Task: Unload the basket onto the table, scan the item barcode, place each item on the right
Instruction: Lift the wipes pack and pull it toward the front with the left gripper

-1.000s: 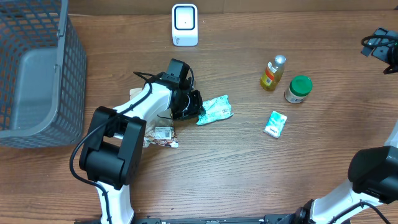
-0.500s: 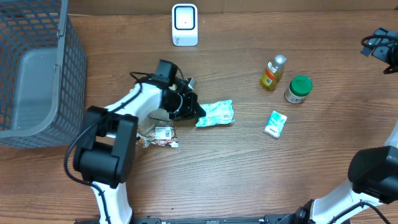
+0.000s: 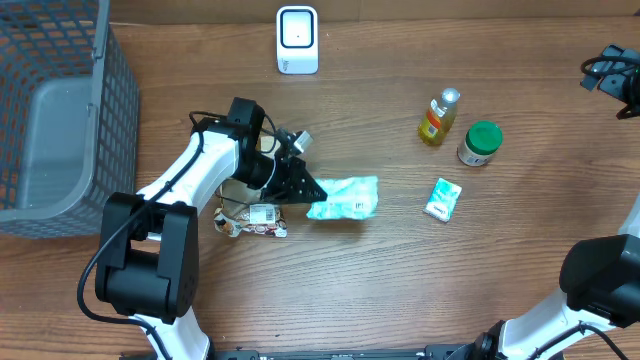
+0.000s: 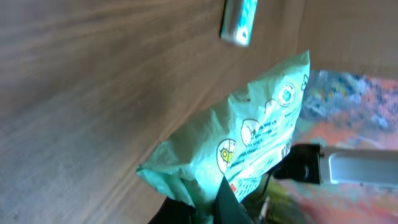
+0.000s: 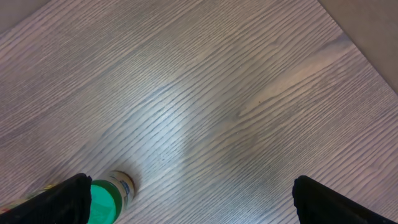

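Overhead view: green pouch (image 3: 343, 197) at frame centre, its left end now pinched by the left gripper (image 3: 312, 190), which has just clamped down and swung it slightly lower. With the grip secured, the likely next step is carrying it to the white scanner (image 3: 297, 40), top centre. Right gripper (image 3: 612, 72) idles, fingers spread wide, upper right.

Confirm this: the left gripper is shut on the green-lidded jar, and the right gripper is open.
Not the jar. The left gripper is shut on the pale green plastic pouch, as the overhead view shows; the green-lidded jar stands apart. The right gripper is open.
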